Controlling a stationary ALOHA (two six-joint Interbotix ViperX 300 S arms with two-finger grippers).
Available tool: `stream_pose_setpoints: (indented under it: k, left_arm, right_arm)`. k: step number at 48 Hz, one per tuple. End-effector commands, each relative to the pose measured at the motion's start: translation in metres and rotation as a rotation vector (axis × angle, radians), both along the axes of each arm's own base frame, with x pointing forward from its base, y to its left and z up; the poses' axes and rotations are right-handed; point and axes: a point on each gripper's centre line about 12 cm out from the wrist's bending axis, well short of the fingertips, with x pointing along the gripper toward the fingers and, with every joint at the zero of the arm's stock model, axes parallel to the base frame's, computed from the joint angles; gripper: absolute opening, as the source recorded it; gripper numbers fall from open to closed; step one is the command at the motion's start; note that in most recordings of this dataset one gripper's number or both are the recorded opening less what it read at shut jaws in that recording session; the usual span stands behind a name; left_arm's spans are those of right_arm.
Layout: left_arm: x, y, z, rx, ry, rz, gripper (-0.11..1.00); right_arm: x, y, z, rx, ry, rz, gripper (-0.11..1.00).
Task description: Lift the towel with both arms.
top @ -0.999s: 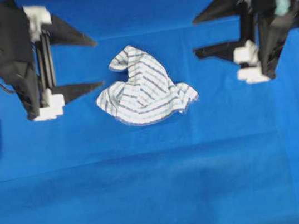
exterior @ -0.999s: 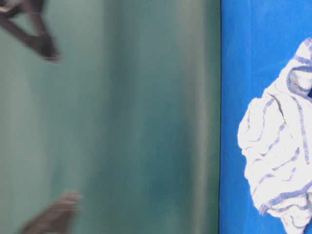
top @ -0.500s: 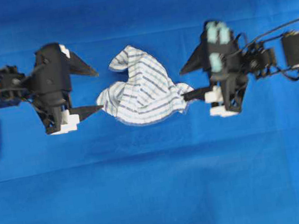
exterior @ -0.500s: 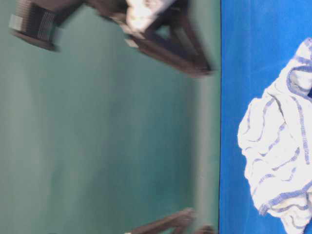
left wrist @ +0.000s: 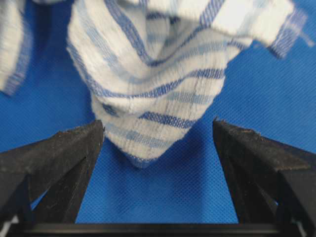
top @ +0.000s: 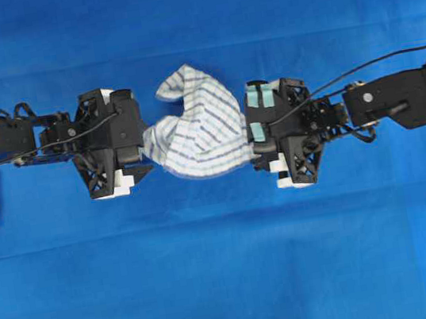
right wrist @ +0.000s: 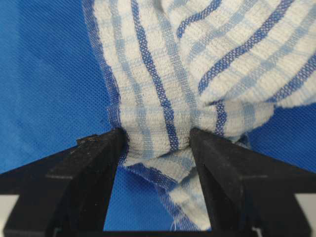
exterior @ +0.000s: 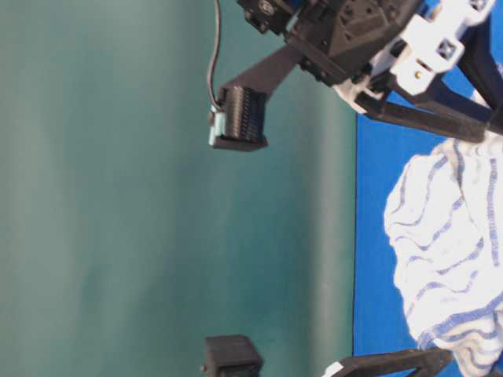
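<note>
The small white towel with thin blue and grey stripes (top: 201,133) lies crumpled in a soft heap on the plain blue table cover (top: 231,277), in the upper middle of it, with one black gripper at each end.

The risk I see is an uneven catch. At the left end only a pointed corner of the cloth reaches in between the fingers; if they close where they stand, they may pinch just the tip, or nothing, and the thin fabric could slide out once the lift begins. Then one arm would carry the whole towel, and it would hang from a single end.

The left gripper (left wrist: 158,148), black with long triangular fingers, is spread wide and holds nothing; the towel's corner sits in the gap, clear of both fingers. The right gripper (right wrist: 155,148) is also parted, not clamped, but a fold of towel fills the space between its fingers and touches both inner faces.
</note>
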Motion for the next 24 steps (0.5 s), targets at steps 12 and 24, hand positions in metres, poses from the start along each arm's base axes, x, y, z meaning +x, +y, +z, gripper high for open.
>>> stream_pose_setpoints:
  k: [12,24]
  left_arm:
    - [0.0069,0.0013,0.0078,0.007,-0.039,0.000,0.87]
    - [0.0068,0.0012,0.0075,0.004,-0.034,0.002,0.32]
  right_arm:
    - [0.0072,0.0000,0.0102,0.002,-0.038,-0.001,0.55]
    - [0.0068,-0.0025,0.0106,0.001,-0.037,-0.006,0.08]
